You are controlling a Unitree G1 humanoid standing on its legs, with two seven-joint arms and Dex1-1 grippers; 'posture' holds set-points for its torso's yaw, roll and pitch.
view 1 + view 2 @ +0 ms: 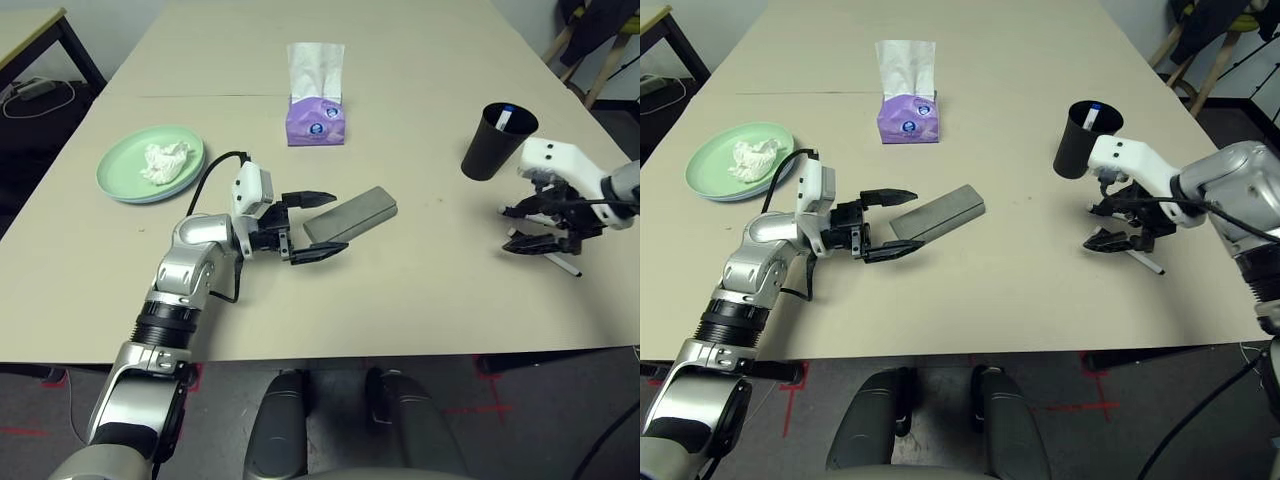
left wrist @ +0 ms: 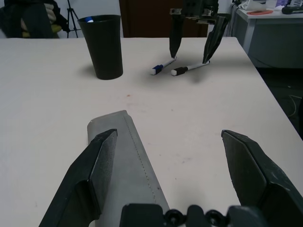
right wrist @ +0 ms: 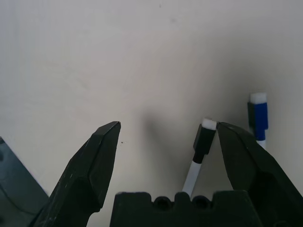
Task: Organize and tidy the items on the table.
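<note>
A grey glasses case (image 1: 352,214) lies on the table (image 1: 420,290), and my left gripper (image 1: 338,222) is open around its near end. In the left wrist view the case (image 2: 128,161) rests close to one finger. A black cup (image 1: 497,140) with a pen standing in it is at the right. My right gripper (image 1: 508,229) hangs open, fingers pointing down, over two pens (image 2: 163,66) lying on the table: a black-capped pen (image 3: 199,151) between its fingers and a blue-capped pen (image 3: 258,118) just outside. A crumpled white tissue (image 1: 165,160) sits on a light green plate (image 1: 125,170) at the left.
A purple tissue box (image 1: 315,118) stands at the middle back. A smaller table (image 1: 30,30) with black legs is off the back left corner, with cables on the floor by it. Chair legs (image 1: 600,60) show at the back right.
</note>
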